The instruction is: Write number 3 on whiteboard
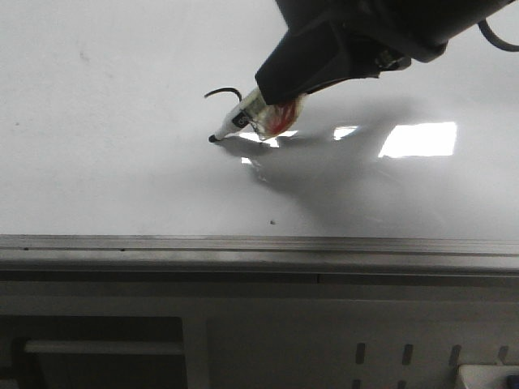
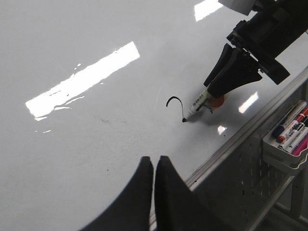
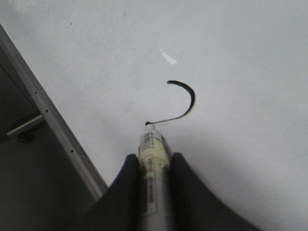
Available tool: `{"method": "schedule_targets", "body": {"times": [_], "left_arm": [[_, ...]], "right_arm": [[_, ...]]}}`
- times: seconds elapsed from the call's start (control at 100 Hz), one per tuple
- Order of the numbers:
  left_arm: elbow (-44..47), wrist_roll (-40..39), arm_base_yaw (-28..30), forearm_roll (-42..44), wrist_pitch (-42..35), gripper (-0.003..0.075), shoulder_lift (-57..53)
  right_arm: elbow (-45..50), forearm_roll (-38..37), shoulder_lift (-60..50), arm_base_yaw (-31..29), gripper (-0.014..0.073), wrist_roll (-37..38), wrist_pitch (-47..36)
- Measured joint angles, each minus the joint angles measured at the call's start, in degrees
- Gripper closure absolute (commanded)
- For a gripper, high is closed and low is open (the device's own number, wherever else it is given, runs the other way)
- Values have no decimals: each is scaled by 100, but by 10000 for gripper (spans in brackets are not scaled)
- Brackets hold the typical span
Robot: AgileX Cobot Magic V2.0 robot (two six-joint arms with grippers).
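Black ink so far is just the top hook and diagonal of the 2 (image 3: 185,98), sitting mid-board, a fair way in from the whiteboard's (image 1: 97,97) near edge rail. Right gripper (image 3: 153,166) is clamped tight on the marker (image 3: 153,159), tip touching the board at the end of that curve. So we're at the foot of the diagonal, I'd say. Next it needs the flat base: straight across to the right, steady pressure. Left gripper (image 2: 154,166) hovers over the near edge, jaws pressed together, looks like nothing in them, though the view's partial.
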Motion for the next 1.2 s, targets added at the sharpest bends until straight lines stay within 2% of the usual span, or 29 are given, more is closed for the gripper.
{"method": "schedule_targets", "body": {"times": [0.22,0.39,0.7,0.92,1.07,1.15,1.2], "left_arm": [[0,0,0,0,-22,741,0],[0,0,0,0,-22,741,0],[0,0,0,0,-22,741,0],[0,0,0,0,-22,741,0],[4,0,0,-100,-22,736,-4],[4,0,0,-237,-22,682,10],[4,40,0,-354,-22,592,95]], "right_arm": [[19,49,-326,-546,653,11,704],[160,39,-518,-627,644,11,871],[353,80,51,268,644,11,555],[179,134,22,309,644,11,658],[-306,-61,-561,352,644,11,1034],[-667,-85,-1003,490,645,11,1170],[-885,-100,-1235,558,645,11,1219]]}}
